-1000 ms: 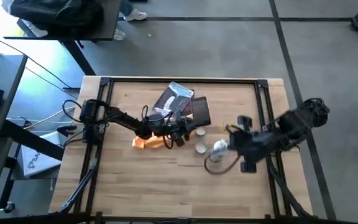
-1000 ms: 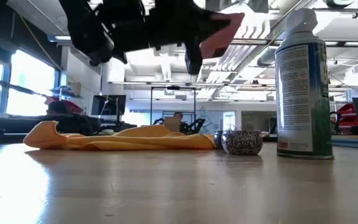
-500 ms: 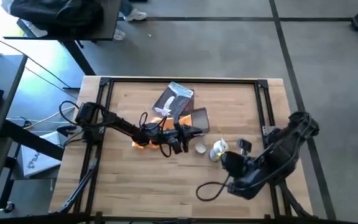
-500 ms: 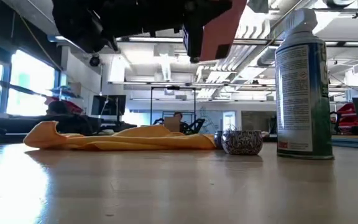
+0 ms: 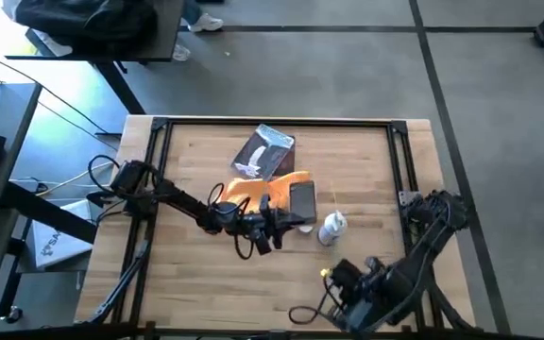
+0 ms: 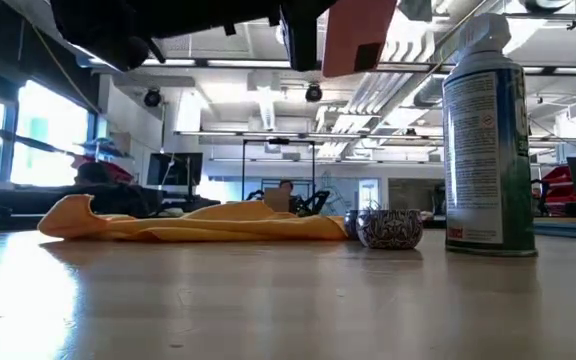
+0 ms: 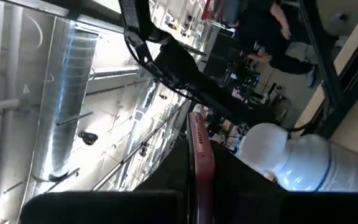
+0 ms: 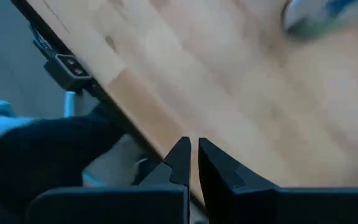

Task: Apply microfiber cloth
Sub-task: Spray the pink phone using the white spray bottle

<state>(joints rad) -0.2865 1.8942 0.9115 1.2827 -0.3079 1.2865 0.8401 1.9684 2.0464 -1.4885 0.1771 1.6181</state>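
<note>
Wooden table [image 5: 206, 274] in an open workshop, grey floor around it. The microfiber cloth [image 5: 253, 186] lies crumpled near the table's middle, just beside a grey-blue packet [image 5: 265, 151]; in the low view it rests flat on the wood, nothing touching it. The left gripper [image 5: 296, 220] hangs above the table next to the cloth, jaws clamped on a thin dark phone [image 5: 302, 200], reddish at its edge. A spray can [image 5: 332, 227] stands nearby. The right gripper [image 5: 340, 280] waits at the table's near edge, fingers nearly together, empty. Judgement: wiping not yet begun; cloth and phone have yet to meet.
</note>
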